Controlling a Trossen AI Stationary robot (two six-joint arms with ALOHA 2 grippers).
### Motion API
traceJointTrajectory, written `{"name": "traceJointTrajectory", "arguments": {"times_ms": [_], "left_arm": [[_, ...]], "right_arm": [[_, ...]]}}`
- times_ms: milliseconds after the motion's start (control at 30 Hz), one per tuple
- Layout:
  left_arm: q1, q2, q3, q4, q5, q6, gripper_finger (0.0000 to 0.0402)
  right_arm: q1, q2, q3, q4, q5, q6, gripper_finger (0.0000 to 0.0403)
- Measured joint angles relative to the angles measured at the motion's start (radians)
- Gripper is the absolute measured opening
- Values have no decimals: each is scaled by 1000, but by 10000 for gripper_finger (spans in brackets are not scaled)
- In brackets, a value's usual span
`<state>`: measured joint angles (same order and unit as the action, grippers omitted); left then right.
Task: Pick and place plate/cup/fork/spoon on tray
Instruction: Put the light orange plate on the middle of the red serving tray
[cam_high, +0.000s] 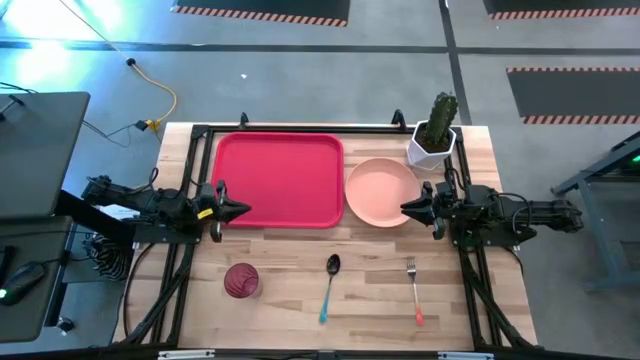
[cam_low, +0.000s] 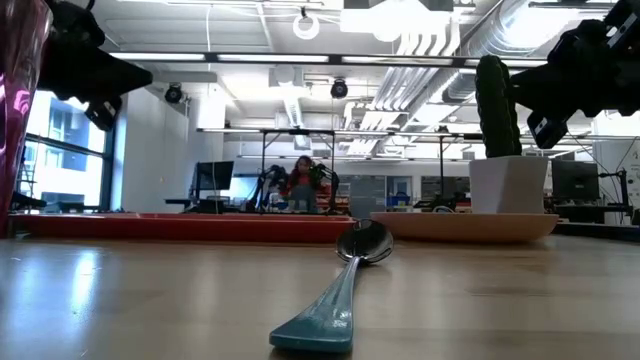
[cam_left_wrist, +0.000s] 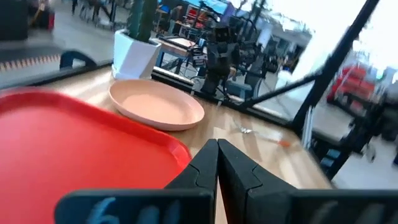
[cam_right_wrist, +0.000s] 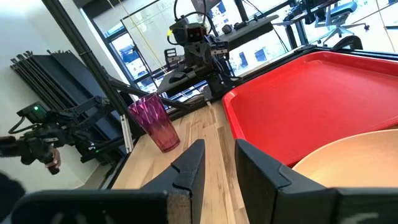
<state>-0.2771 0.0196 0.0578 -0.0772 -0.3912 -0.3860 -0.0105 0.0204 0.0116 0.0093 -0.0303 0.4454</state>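
Note:
The red tray (cam_high: 280, 180) lies at the table's far middle. The peach-pink plate (cam_high: 384, 192) lies flat on the table just right of it. The magenta cup (cam_high: 241, 280) stands upright near the front left. The teal-handled spoon (cam_high: 331, 285) and the orange-handled fork (cam_high: 413, 290) lie on the table near the front. My left gripper (cam_high: 240, 210) is shut and empty, raised over the tray's near left corner. My right gripper (cam_high: 405, 208) is open and empty, raised by the plate's near right rim (cam_right_wrist: 348, 168).
A white pot with a green cactus (cam_high: 432, 140) stands at the far right, just behind the plate. A black frame rail (cam_high: 300, 128) runs along the table's far edge. Bare wood lies between the tray and the cutlery (cam_high: 300, 250).

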Motion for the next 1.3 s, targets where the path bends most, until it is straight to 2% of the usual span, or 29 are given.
{"name": "traceJointTrajectory", "arguments": {"times_ms": [300,467,633,900,1100,1300], "left_arm": [[0,0,0,4,-128,-436,0],[0,0,0,9,-204,-568,0],[0,0,0,26,-243,-580,0],[0,0,0,24,-252,-580,0],[0,0,0,23,-253,-580,0],[2,0,0,23,-259,-517,0]], "right_arm": [[0,0,0,0,0,3,80],[0,0,0,6,-2,64,80],[0,0,0,10,-3,235,80],[0,0,0,48,53,254,80],[0,0,0,270,93,257,80],[0,0,0,527,166,103,80]]}}
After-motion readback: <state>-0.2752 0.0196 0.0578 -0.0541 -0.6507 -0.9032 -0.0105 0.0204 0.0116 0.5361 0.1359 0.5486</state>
